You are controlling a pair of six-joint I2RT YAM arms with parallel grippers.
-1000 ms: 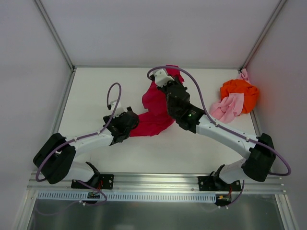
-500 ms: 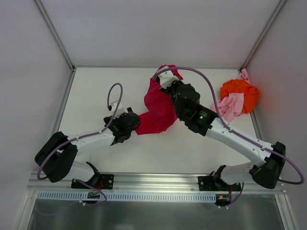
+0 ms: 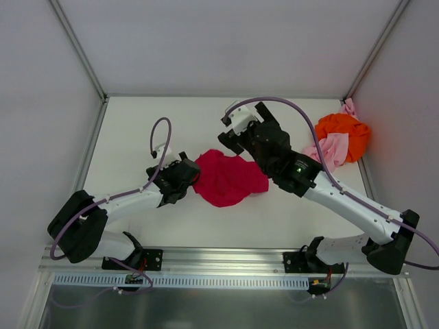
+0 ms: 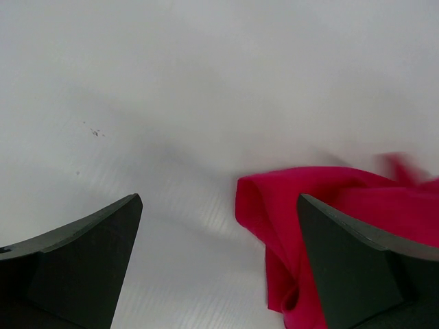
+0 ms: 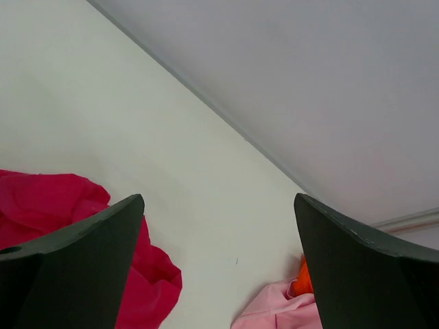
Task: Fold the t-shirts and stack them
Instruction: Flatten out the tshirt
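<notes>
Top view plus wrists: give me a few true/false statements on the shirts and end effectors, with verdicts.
1. The red shirt lies crumpled on the table, gripped by neither end effector. True.
2. The right end effector is shut on the red shirt. False: it is open, with nothing between its fingers.
3. The left end effector is open, next to the red shirt's edge. True.
4. The orange shirt lies folded at the table's centre. False: it is bunched in the far right corner, with the pink shirt touching it.
</notes>
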